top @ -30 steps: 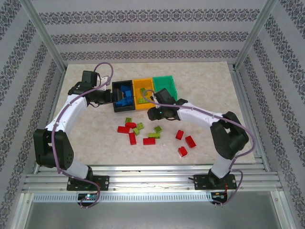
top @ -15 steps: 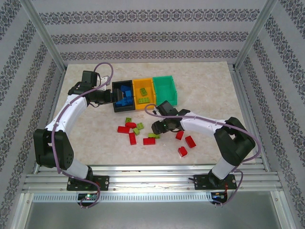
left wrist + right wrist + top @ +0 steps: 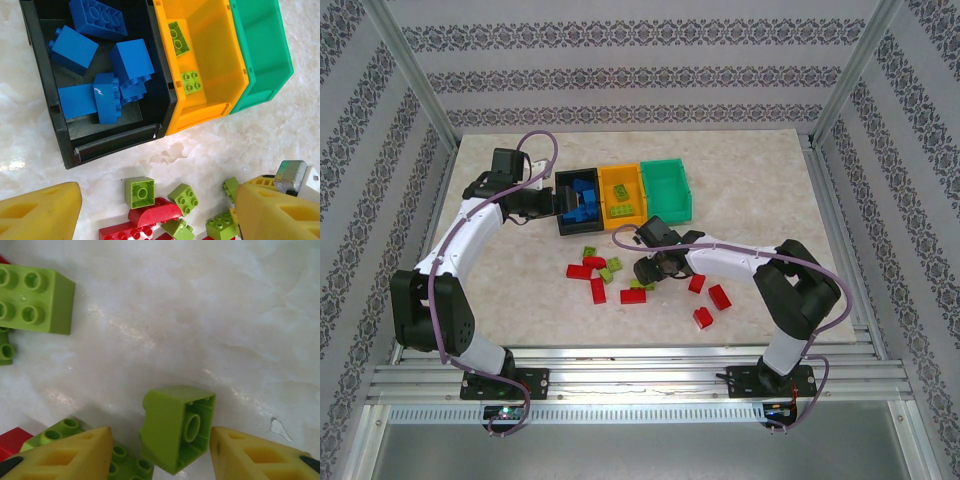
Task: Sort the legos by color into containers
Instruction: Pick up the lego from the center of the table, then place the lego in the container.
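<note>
Right hand [image 3: 161, 452], spread open, is held around a tipped lime brick [image 3: 177, 432] on the bench [image 3: 225, 315], at the near side of the orange-yellow bin [image 3: 620, 197]; if closed off-centre, the brick may be squeezed out.

A lab-style robot test cell: silver aluminium frame posts [image 3: 421, 85], damask-striped wallpaper panels [image 3: 640, 75], and a beige marble-patterned tabletop [image 3: 750, 180].
</note>
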